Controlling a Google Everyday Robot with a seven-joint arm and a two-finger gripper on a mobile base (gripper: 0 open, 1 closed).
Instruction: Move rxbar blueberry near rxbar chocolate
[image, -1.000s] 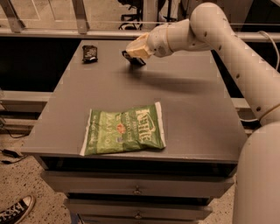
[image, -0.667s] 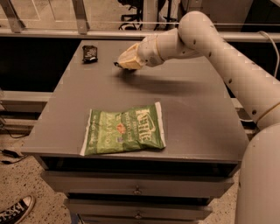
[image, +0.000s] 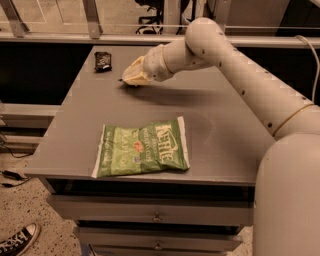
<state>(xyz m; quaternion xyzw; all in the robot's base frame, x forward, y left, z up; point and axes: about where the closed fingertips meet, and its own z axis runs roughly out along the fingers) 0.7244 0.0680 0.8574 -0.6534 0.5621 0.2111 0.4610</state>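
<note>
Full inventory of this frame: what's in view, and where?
rxbar chocolate: one, black-brown, far-left corner of the table.
chip bag: one, green, flat near the table's front edge.
rxbar blueberry: one, held in the gripper, mostly hidden, a dark tip showing.
table: one, grey, with drawers below.
sneaker: one, black and white, on the floor at lower left.
gripper: one, pale tan, low over the far part of the table, right of the rxbar chocolate and apart from it.
arm: one, off-white, reaching in from the right.

Cream claw (image: 131, 77) on a white robot arm (image: 235, 65), far on the flat grey tabletop (image: 220, 130); black pale-lettered snack bar wrapper (image: 103, 61) far left; green white-lettered foil chip bag (image: 142, 148) near.
</note>
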